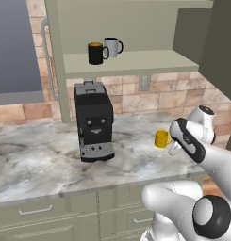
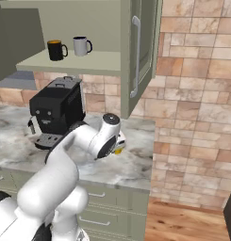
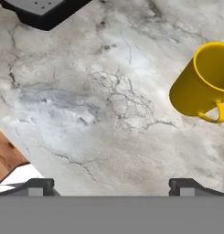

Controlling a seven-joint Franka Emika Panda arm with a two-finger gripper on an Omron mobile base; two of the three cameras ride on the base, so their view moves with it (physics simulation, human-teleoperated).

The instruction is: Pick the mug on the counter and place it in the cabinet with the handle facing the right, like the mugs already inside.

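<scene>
I am holding the gripper (image 3: pixel 111 186) wide open and empty over the marbled counter (image 3: pixel 86 114), its two dark fingertips (image 3: pixel 36 186) spread far apart at the bottom of the hand view. The yellow mug (image 3: pixel 200 82) is standing on the counter off to the right of the espresso machine (image 1: pixel 93 120), near the counter's right end, not yet between the fingers; in the left base view the mug (image 1: pixel 161 139) is sitting just beside the wrist.

As I judge it, the step in hand is the approach. To do it well I am going to need to shift the hand toward the mug until the body sits centred between the fingers, keeping clear of the small loop handle (image 3: pixel 214 113), so the grip lands on the smooth round wall.

The mug is looking glossy and plain, a short cylinder with an open mouth. The counter is grey-and-white veined stone. Above the espresso machine, the sage-green cabinet (image 1: pixel 131 61) is holding a black mug (image 1: pixel 95 53) and a grey-white mug (image 1: pixel 111 47) on its flat shelf.
</scene>
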